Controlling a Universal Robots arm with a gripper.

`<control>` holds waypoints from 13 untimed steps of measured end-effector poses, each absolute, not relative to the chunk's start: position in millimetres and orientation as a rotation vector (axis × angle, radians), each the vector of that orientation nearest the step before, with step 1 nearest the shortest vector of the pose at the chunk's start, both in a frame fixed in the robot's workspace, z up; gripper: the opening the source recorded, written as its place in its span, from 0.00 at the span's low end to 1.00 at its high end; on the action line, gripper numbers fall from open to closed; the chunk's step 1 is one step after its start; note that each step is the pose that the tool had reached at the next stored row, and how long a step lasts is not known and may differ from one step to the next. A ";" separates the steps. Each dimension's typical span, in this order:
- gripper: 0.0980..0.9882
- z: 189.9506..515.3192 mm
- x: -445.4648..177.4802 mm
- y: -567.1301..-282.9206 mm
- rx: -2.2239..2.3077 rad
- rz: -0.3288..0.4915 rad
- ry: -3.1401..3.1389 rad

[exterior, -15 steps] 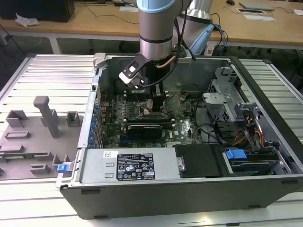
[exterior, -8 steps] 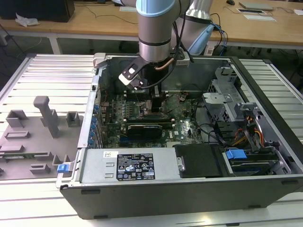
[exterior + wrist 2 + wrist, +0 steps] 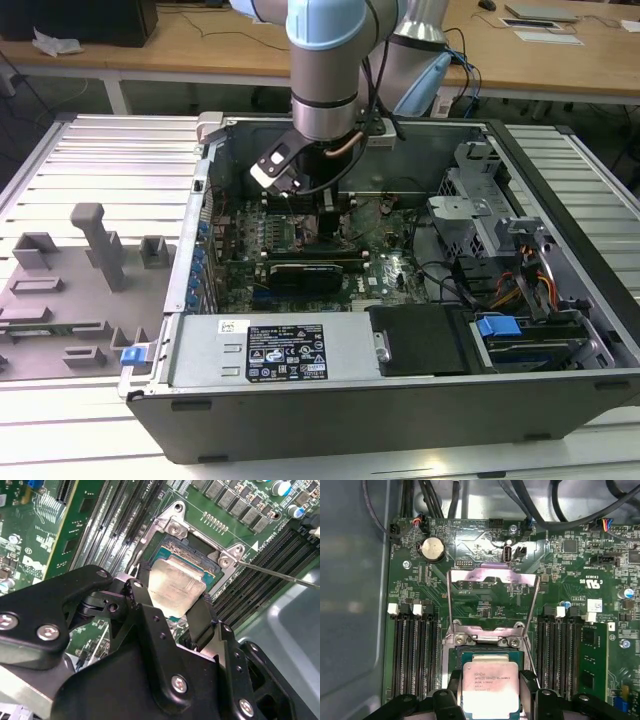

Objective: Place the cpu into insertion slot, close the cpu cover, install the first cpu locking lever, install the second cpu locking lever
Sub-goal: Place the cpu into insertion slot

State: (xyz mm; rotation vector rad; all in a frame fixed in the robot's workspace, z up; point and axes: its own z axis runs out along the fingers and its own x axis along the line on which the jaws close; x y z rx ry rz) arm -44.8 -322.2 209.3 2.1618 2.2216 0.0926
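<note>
Now the gripper point(image 3: 171, 600), clamped on the cpu point(image 3: 490, 687), holds it flat just over the insertion slot point(image 3: 470, 653) — cpu cover point(image 3: 494, 576) raised.

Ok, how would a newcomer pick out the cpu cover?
Look at the green motherboard, between the two banks of black memory slots. Hinged at the socket edge, the cover stands flipped open. It is a thin silver frame with a large square cut-out, unlike the solid grey cpu in the claw.

Exterior view: grey fixture board point(image 3: 60, 300) at nine o'clock of the open computer case point(image 3: 400, 410), wooden desk point(image 3: 200, 45) at twelve.
</note>
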 end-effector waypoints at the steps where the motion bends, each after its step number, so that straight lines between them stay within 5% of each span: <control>1: 0.50 208.4 -45.1 -322.2 2.163 0.093 2.221; 13: 0.50 202.6 -46.8 -320.5 2.174 0.093 2.209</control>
